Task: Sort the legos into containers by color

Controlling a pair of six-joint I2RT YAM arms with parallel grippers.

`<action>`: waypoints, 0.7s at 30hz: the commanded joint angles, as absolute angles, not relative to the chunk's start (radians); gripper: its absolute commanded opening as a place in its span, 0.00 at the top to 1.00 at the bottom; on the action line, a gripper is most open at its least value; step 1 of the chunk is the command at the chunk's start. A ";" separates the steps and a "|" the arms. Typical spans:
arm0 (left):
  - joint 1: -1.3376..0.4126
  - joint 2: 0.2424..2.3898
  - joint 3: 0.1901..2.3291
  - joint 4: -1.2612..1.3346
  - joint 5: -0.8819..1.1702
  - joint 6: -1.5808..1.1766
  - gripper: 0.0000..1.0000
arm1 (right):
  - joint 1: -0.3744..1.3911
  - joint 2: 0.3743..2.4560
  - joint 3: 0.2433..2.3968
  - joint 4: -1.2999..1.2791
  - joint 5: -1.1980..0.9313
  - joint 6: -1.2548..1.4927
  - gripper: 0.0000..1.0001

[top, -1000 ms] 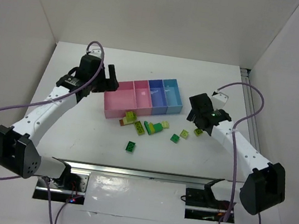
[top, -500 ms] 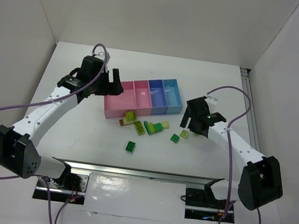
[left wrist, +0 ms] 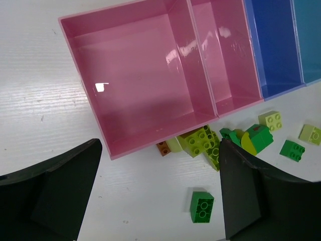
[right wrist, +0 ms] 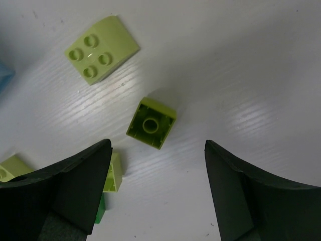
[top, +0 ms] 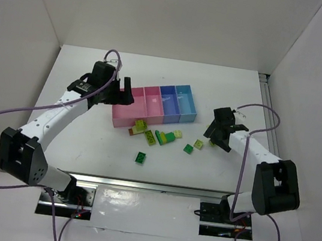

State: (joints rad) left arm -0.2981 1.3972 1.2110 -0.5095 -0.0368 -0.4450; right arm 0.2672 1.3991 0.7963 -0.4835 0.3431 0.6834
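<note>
Legos (top: 155, 136): we find them loose on the white table (top: 102, 148), most clustered just beside the near wall of the tray (left wrist: 204, 65). One dark green brick (left wrist: 201, 206) lies apart, nearer the arms.
Tray: four compartments in a row, namely large pink, narrow pink, periwinkle and light blue.
Right gripper (right wrist: 158, 148): fingers apart, low over a lime brick (right wrist: 151, 123) that lies hollow side up.
Left gripper (left wrist: 159, 150): fingers apart, hovering above the large pink compartment's near edge.

Tray (top: 130, 105) pink, periwinkle, light blue; bricks (top: 141, 157) green, lime.
</note>
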 commanded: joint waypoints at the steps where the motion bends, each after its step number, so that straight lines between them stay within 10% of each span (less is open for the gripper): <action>1: -0.301 1.414 1.229 -0.505 0.005 -0.423 0.02 | 0.245 1.425 0.787 -0.393 0.314 0.716 0.18; 21: -0.310 1.447 1.209 -0.474 0.055 -0.443 0.03 | 0.173 1.514 0.769 -0.311 0.250 0.759 0.53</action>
